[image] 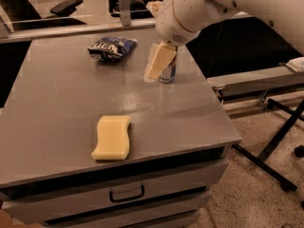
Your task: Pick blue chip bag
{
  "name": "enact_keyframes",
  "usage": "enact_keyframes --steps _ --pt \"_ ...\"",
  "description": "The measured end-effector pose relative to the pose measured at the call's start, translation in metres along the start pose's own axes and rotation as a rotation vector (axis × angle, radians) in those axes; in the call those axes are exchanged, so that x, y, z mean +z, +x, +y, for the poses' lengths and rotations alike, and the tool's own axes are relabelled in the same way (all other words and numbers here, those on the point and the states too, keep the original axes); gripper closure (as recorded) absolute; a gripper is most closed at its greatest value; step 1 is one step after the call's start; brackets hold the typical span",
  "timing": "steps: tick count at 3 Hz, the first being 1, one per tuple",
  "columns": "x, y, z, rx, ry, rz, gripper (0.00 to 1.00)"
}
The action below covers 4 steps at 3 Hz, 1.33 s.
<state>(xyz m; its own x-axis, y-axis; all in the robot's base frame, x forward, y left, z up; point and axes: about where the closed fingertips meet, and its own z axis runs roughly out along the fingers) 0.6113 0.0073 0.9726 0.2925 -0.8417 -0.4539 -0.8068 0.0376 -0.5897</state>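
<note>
On the grey table, the blue chip bag lies beyond the can, toward the far edge. The gripper hangs just beside the can; we cannot tell how wide it stands. We risk toppling the can.

One chip bag, one can, one sponge, one gripper by can.
</note>
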Motion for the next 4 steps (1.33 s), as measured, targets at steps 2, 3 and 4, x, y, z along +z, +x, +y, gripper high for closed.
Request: enact_keyframes --steps 2,3,4 --pt "0.068 0.004 -0.025 0.043 0.019 0.018 0.00" --pt "0.096 0.006 -0.033 0.059 0.008 0.035 0.00" --pt "0.121 0.010 -0.041 0.082 -0.008 0.035 0.00"
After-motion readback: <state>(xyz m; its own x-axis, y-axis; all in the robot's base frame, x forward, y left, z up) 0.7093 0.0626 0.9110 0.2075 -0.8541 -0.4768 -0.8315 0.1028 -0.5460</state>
